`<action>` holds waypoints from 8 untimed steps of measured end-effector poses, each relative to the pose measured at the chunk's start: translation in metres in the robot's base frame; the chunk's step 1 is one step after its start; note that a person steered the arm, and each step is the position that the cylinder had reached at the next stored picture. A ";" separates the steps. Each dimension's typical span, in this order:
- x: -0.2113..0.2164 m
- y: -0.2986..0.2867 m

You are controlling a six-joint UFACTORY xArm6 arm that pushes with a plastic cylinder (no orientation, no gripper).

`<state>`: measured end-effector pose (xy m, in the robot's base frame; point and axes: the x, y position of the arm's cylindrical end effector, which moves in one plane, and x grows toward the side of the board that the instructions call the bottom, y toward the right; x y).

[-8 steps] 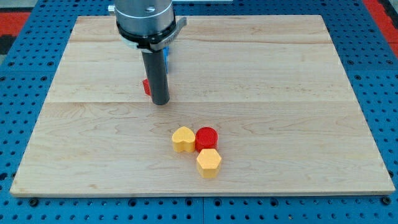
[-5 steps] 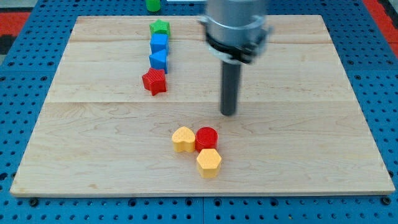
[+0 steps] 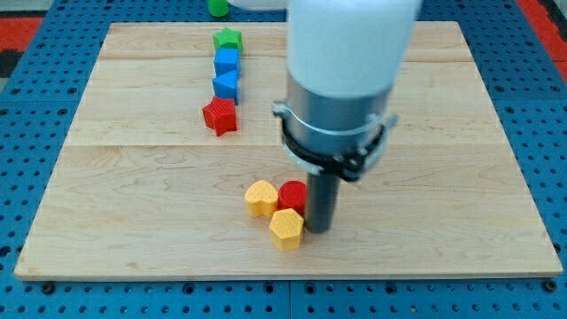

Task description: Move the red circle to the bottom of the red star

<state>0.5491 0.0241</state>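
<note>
The red circle point(image 3: 290, 195) lies near the board's bottom middle, partly hidden by my rod. My tip point(image 3: 320, 229) rests just to its right and below, touching or nearly touching it and the yellow hexagon point(image 3: 285, 229). A yellow heart-shaped block point(image 3: 260, 198) sits against the circle's left side. The red star point(image 3: 220, 116) lies well up and to the left, at the foot of a column of blocks.
Above the red star stand a blue triangle-like block point(image 3: 226, 85), a blue block point(image 3: 228, 61) and a green star point(image 3: 229, 39). A green block point(image 3: 217, 7) lies off the board at the view's top. The wooden board point(image 3: 443, 177) sits on a blue pegboard.
My tip has swung from beside the red star to the right, then down to the right of the red circle. The yellow hexagon has shifted slightly left.
</note>
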 end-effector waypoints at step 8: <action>-0.094 -0.082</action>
